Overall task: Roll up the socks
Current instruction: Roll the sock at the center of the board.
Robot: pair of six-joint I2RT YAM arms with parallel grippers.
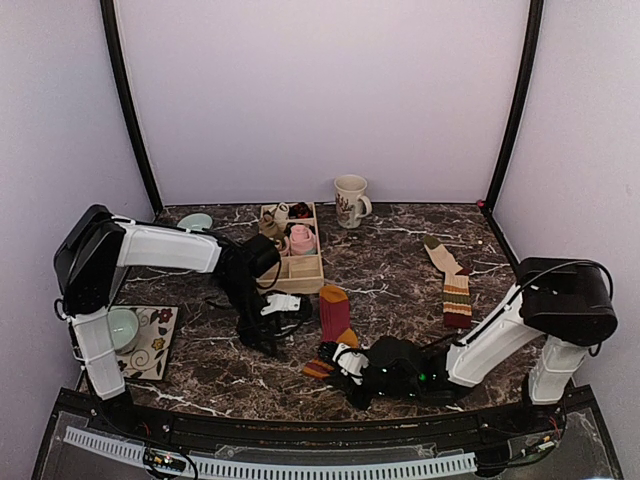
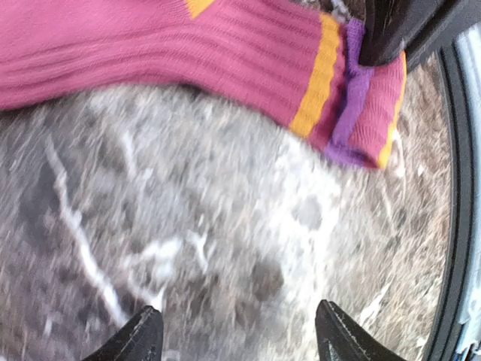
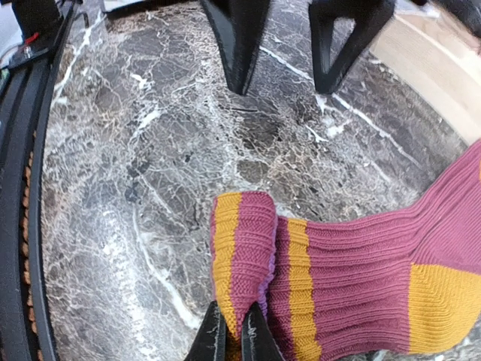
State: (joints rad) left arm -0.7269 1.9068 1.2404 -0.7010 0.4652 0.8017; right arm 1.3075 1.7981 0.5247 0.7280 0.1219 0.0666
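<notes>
While the right gripper (image 3: 234, 331) has its two fingers pressed together on the folded-over cuff of the striped sock (image 3: 353, 278), pinching the maroon and orange knit between them, the left gripper (image 3: 285, 89) hangs just beyond that cuff with its fingers spread and only bare marble between them. The striped sock lies flat on the dark marble table (image 1: 400, 270), near the front edge and about midway between the two arms. Its cuff end points towards the arm bases and its purple band is doubled back on itself at the pinch. The second striped sock (image 1: 455, 285) lies stretched out well apart on the right side of the table, untouched. Farther back stands a wooden tray (image 1: 305, 272) holding a pink bundle (image 1: 302, 238) and the beige socks (image 1: 272, 230), though I cannot tell exactly which compartments they sit in. A mug (image 1: 350, 200) stands to the right of the tray, beside its back end, and a pale green bowl (image 1: 122, 328) rests on a patterned mat (image 1: 160, 345) at the far left.
</notes>
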